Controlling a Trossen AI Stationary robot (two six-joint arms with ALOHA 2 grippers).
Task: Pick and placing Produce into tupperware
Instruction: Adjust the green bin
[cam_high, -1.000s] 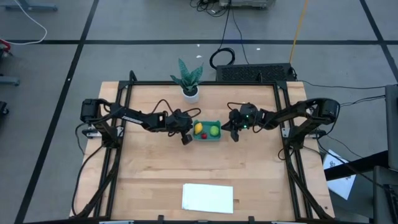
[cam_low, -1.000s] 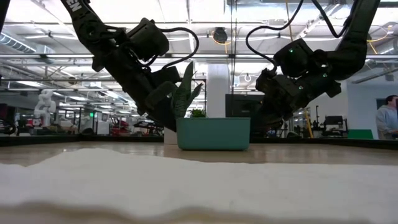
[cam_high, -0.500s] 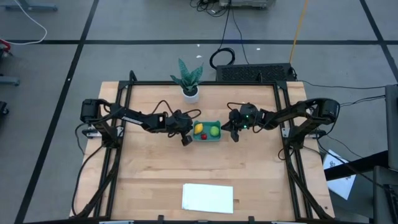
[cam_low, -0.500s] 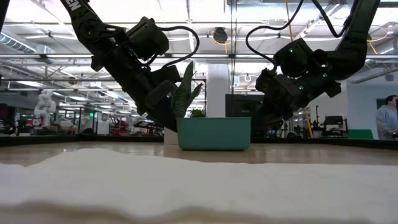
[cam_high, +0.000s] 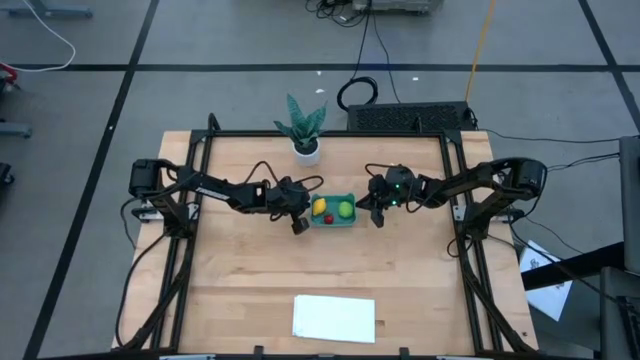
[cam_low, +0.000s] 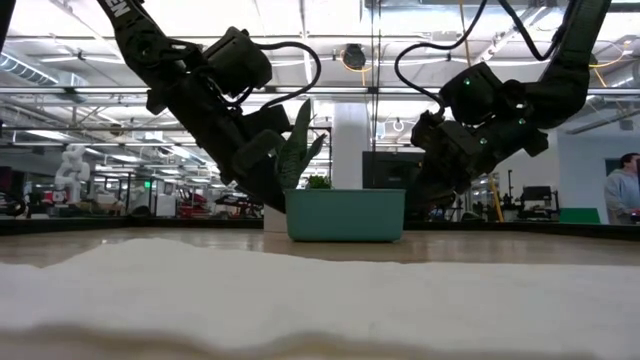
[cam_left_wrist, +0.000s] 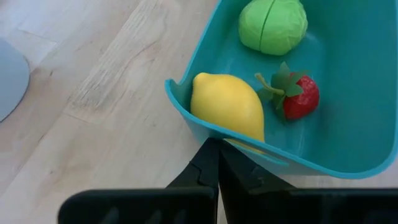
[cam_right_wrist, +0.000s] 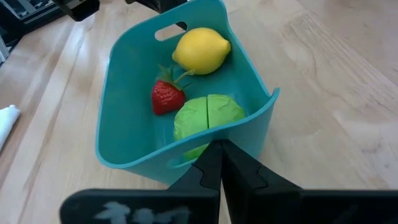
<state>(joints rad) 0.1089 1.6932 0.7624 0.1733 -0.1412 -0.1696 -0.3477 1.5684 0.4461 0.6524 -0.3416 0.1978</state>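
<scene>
The teal tupperware (cam_high: 333, 226) stands on the wooden table, a little beyond its middle. Inside lie the yellow lemon (cam_left_wrist: 227, 109), the lime-green ball (cam_left_wrist: 273, 26) and the small red strawberry (cam_left_wrist: 301, 99). My left gripper (cam_high: 298, 226) is shut, its tips at the container's left end by the lemon. My right gripper (cam_high: 376, 218) is shut too, its tips at the right end wall (cam_right_wrist: 249, 143) by the green ball (cam_right_wrist: 208, 115). In the low view both arms slant down toward the container (cam_low: 345, 215) from either side. My left gripper's shut fingertips (cam_left_wrist: 211, 155) stand against the outside of the tupperware's left end wall (cam_left_wrist: 186, 118), slanting down from the table's left; I cannot tell whether they touch. My right gripper's shut fingertips (cam_right_wrist: 214, 158) stand likewise at the right end wall, coming from the right; touch cannot be told either.
A green plant in a white pot (cam_high: 305, 130) stands behind the container at the far edge. A flat white sheet (cam_high: 334, 318) lies near the front edge and fills the low view's foreground (cam_low: 300, 290). A person (cam_low: 622, 190) shows in the room beyond.
</scene>
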